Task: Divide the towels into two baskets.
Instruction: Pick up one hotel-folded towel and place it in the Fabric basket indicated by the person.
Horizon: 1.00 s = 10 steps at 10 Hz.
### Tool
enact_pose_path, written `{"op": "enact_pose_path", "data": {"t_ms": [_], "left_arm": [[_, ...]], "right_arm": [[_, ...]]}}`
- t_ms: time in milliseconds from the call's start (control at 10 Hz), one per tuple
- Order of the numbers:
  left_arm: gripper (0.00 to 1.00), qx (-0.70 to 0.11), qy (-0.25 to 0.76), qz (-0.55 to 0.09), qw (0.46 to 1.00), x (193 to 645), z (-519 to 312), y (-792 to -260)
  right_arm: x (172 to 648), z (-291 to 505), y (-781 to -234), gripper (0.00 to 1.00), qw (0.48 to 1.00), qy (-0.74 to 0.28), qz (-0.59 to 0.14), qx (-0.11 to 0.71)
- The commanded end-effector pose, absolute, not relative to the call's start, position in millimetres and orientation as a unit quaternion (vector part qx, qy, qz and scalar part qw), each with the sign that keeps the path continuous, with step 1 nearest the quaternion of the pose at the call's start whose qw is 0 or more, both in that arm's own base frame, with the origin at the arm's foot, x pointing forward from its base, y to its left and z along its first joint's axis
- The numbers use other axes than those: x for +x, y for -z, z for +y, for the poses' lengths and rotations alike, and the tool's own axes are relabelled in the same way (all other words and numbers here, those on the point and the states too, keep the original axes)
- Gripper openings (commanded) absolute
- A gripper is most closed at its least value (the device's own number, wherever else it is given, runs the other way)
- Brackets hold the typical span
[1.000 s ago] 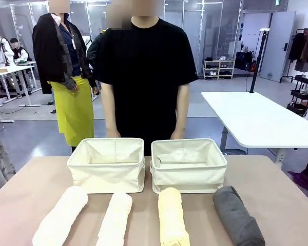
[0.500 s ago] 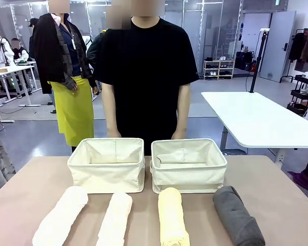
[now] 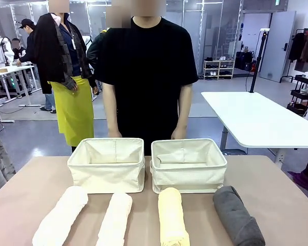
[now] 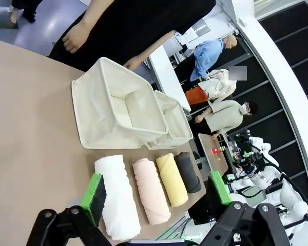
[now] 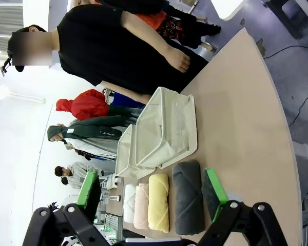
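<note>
I see the white towel (image 3: pixel 60 216), the pale pink towel (image 3: pixel 115 218), the pale yellow towel (image 3: pixel 172 219) and the charcoal towel (image 3: pixel 237 216) rolled in a row on the table (image 3: pixel 25 189), just in front of the left basket (image 3: pixel 107 173) and the right basket (image 3: pixel 189 173) (a person stands behind them), while my left gripper (image 4: pixel 156 189) and right gripper (image 5: pixel 150 188) hang above with jaws wide, holding nothing.

An open-plan lab or test hall, not a home.
White work tables (image 3: pixel 256 120) stand on a bare grey floor (image 3: pixel 31 136) before glass partitions (image 3: pixel 218 31); a low shelf rack (image 3: pixel 218 69) and a clothes rail (image 3: pixel 304 46) stand farther back, with people (image 3: pixel 26 43) at another bench.
</note>
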<state>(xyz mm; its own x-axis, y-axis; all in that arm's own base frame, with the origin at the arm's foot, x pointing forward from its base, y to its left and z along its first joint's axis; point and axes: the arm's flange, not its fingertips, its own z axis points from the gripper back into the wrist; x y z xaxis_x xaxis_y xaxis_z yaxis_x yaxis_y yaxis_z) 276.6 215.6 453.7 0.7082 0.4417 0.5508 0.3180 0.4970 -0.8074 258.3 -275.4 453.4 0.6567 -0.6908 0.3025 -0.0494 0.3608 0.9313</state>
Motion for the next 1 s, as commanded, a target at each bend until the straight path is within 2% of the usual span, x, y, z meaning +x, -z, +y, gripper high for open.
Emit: {"op": "enact_pose_path", "data": {"t_ms": [0, 900], "left_arm": [[1.00, -0.502, -0.040, -0.382, 0.775, 275.2, 217.0, -453.9], [1.00, -0.502, -0.040, -0.382, 0.775, 275.2, 217.0, -453.9]], "right_arm": [[256.6, -274.6, -455.5, 1.00, 0.743, 0.214, -0.357, 0.525], [256.6, -274.6, -455.5, 1.00, 0.743, 0.214, -0.357, 0.525]]}}
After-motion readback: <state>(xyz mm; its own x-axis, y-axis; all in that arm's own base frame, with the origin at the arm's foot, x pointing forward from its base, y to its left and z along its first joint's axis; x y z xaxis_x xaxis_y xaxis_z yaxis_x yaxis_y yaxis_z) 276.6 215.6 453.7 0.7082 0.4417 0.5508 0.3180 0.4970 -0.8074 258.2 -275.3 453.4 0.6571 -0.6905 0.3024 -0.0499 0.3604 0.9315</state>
